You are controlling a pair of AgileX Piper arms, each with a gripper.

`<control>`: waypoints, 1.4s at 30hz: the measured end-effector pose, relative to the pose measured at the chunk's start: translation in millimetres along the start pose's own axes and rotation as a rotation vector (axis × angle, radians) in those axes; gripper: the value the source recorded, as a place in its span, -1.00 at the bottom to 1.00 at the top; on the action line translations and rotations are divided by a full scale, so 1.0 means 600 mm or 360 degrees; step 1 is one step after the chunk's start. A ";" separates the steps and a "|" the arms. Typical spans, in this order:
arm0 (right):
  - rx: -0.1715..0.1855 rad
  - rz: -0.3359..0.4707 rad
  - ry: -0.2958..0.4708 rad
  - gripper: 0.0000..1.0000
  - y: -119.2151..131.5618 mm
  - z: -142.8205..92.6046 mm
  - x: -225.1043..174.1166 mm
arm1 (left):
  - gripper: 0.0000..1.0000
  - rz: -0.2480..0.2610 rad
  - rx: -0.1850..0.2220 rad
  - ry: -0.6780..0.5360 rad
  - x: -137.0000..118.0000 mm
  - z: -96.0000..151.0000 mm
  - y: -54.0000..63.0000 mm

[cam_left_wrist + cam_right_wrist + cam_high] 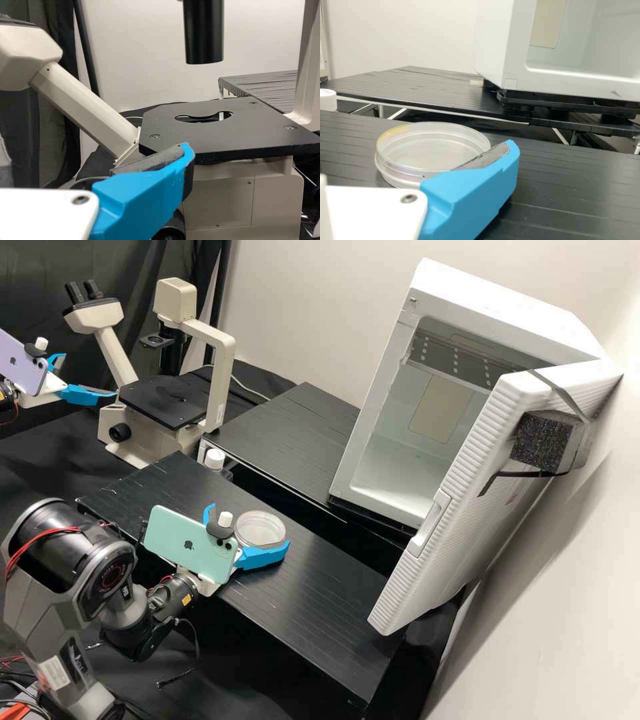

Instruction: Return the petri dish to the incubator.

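a clear, round petri dish [260, 531] lies flat on the ribbed black desk [333, 593], outside the white incubator [493, 300]. the right tool [249, 525] is released at the dish: its 2 blue fingers are spread, 1 toward each side of it. in the right wrist view, 1 finger overlaps the dish's rim; whether they touch, i cannot tell. the incubator stands on a 2nd black surface [287, 433], its ribbed door [460, 513] swung wide and a perforated metal shelf [450, 363] high inside. the left tool [89, 375] is also released, fingers apart with nothing between them, beside the cream microscope [223, 377] and its flat black stage [167, 402]. a white-capped bottle [215, 459] stands between the microscope and the dish.
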 end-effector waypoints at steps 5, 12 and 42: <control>0.0001 0.0002 0.0001 -1.00 -0.001 0.001 0.001 | 1.00 0.0000 0.0000 0.0000 0.000 0.000 0.000; 0.0001 -0.0011 -0.0014 -1.00 -0.005 0.005 0.003 | 1.00 0.0000 0.0000 0.0000 0.000 0.000 0.000; 0.0001 -0.0028 0.0025 -1.00 0.000 0.013 0.003 | 1.00 0.0000 0.0000 0.0000 0.000 0.000 0.000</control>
